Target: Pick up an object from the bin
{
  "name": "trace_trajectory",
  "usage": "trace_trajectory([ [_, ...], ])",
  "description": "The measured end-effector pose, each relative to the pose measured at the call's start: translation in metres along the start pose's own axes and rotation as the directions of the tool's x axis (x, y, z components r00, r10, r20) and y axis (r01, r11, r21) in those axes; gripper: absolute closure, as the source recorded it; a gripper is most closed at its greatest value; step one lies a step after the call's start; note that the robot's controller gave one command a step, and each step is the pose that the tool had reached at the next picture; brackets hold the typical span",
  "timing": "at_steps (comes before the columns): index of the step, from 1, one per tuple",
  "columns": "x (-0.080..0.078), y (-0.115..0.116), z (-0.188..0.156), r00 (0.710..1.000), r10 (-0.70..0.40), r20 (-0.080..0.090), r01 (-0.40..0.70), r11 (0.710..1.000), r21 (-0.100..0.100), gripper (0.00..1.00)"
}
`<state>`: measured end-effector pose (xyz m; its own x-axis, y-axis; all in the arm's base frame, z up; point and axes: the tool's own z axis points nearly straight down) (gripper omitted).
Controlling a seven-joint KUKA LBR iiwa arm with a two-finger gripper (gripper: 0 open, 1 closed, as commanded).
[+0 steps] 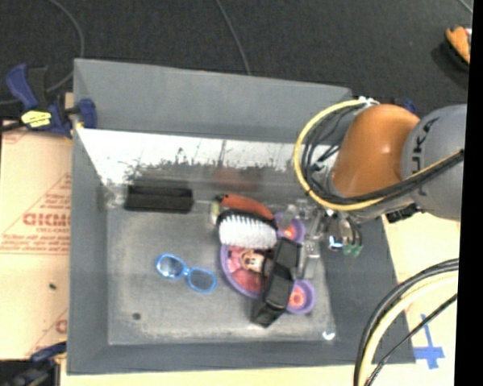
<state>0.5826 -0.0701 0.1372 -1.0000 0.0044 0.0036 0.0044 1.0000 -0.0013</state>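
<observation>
Nearest the front wall of the bin, toward the right, one long black bar lies tilted, its lower end reaching closest to the front. It rests across one round purple plate with a pink middle, and one small pink disc sits at the plate's right edge. To the left, well apart from this heap, one pair of blue glasses lies alone on the grey floor. Just behind the plate is one white brush with bristles up, with one orange-red piece touching its far side. The gripper is low at the right side of the heap, just beside the upper end of the black bar and over the plate's right rim; whether it is released or clenched, or grasps anything, cannot be told. Farther back, against the rear wall on the left, lies one black block, making two black things in all. Behind the gripper rises the arm's orange cover, ringed by looped cables.
</observation>
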Motion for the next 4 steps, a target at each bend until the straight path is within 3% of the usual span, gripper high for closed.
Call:
trace_trajectory([
  [1, -0.002, 0.0, -0.005, 1.0, -0.003, 0.007, 0.003, 1.0, 0.001, 0.0],
  [2, -0.007, 0.005, 0.045, 0.898, -0.44, 0.004, 0.44, 0.898, 0.009, 0.0],
  [3, -0.013, 0.004, 0.046, 0.88, -0.475, 0.007, 0.475, 0.88, 0.007, 0.0],
  [4, -0.011, 0.024, 0.046, 0.753, -0.657, 0.021, 0.657, 0.754, 0.022, 0.0],
])
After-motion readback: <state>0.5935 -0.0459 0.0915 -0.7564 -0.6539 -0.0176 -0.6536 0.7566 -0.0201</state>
